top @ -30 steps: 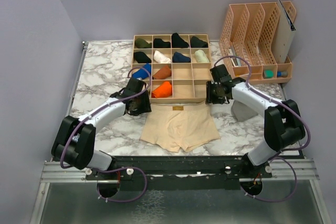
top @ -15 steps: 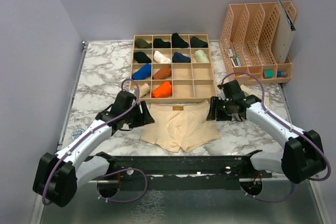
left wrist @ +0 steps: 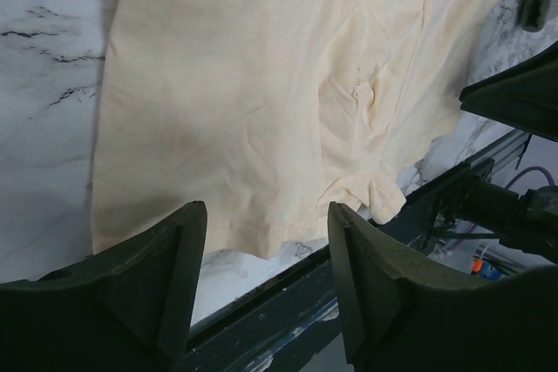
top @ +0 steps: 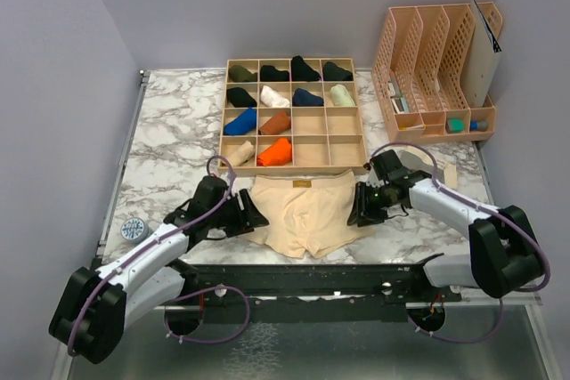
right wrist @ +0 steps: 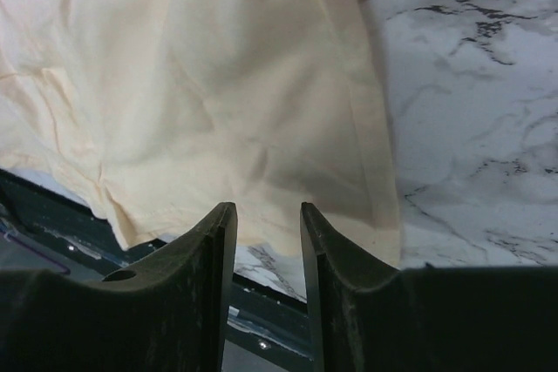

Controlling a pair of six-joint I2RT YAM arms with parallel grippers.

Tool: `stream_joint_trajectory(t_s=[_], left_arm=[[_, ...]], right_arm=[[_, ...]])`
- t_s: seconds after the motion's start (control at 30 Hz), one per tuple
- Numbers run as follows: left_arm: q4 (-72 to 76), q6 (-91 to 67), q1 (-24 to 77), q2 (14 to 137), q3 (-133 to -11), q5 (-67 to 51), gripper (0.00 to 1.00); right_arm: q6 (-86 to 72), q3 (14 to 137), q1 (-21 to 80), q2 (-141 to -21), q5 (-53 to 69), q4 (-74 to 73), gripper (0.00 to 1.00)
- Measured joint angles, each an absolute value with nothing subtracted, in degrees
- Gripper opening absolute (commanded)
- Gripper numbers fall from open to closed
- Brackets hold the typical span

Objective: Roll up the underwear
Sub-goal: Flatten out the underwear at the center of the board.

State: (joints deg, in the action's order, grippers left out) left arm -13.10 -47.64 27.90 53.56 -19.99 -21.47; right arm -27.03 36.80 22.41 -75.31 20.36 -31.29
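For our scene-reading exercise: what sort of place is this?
Probably a robotics lab bench, not a home: left arm and right arm bolted to a rail at a marble table, beige underwear laid flat, a compartment tray of rolled garments.

We are seeing the pale beige underwear (top: 307, 215) lying spread flat and unrolled on the marble table (top: 178, 131). Its waistband is sitting just in front of the wooden tray (top: 312, 169), and a small brown tag is showing at the waistband's middle. Its two short legs are pointing toward the table's near edge, with the hems stopping just short of it. The cloth is creasing lightly around the crotch seam and is lying smooth elsewhere. To the right, apart from it, the grey underwear (top: 412, 158) is resting mostly hidden, with a cream strip showing beside it.
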Motion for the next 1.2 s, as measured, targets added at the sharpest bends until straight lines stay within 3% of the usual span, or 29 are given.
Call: stream_joint_trajectory(t_s=[0.13,0.47,0.8,0.93,1.07,1.2], left_arm=[[-8.2,-50.4,27.9,53.6,-16.4,-21.4,0.63],[-10.5,-55.1,28.2,50.1,-14.8,-16.2,0.65],[-17.5,-60.1,28.3,39.8,-12.2,-12.1,0.64],[-19.9,-61.5,28.6,37.3,-12.1,-11.6,0.64],[-21.3,-61.7,28.6,36.5,-12.7,-10.8,0.67],[-22.8,-59.6,28.6,38.6,-17.9,-10.0,0.69]], right_arm=[[-28.2,36.8,22.4,-78.8,17.8,-31.2,0.33],[-34.3,38.0,22.2,-80.5,15.4,-33.0,0.38],[-39.5,32.9,22.9,-72.3,14.3,-37.7,0.43],[-40.9,32.6,23.2,-67.7,12.6,-42.3,0.51],[-41.0,34.6,23.2,-65.7,11.1,-43.3,0.69],[-40.4,40.0,23.2,-65.7,6.4,-43.2,0.68]])
